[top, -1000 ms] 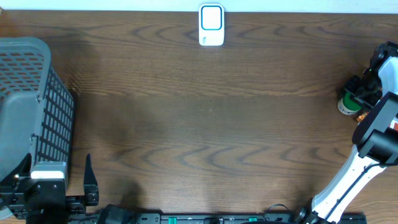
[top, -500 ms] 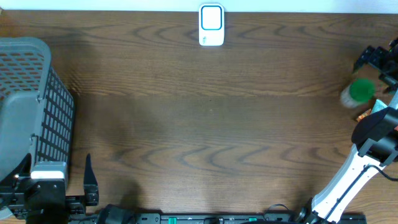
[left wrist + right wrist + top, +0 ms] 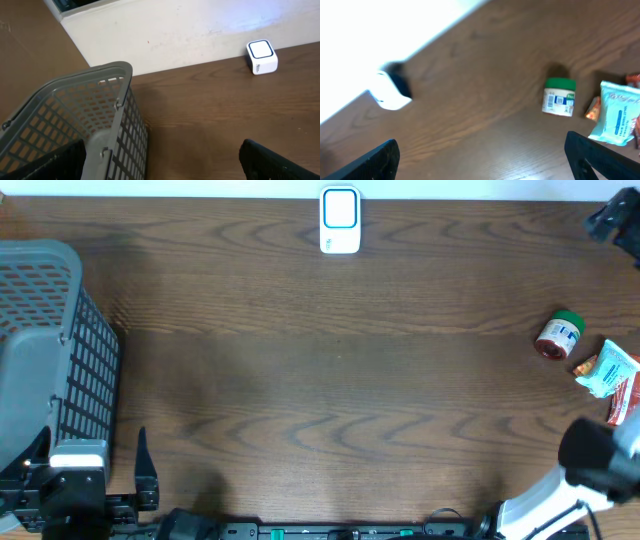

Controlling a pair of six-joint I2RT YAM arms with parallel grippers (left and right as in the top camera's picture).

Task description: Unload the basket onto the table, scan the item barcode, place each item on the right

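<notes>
The item is a small jar (image 3: 558, 335) with a green lid and a white barcode label. It lies on its side at the table's right edge, also seen in the right wrist view as the jar (image 3: 559, 97). The white scanner (image 3: 340, 220) stands at the back middle by the wall. My right gripper (image 3: 482, 165) hangs open and empty, high above the table and well clear of the jar. My left gripper (image 3: 162, 167) is open and empty at the front left, beside the basket.
A grey mesh basket (image 3: 50, 340) fills the left side of the table. A blue-and-white packet (image 3: 610, 370) and a red-orange packet (image 3: 625, 398) lie just right of the jar. The right arm (image 3: 600, 455) rises from the front right corner.
My right gripper opened, let go of the jar and pulled back toward the far right corner. The jar, upright before, now lies on its side. The left arm has not moved.
</notes>
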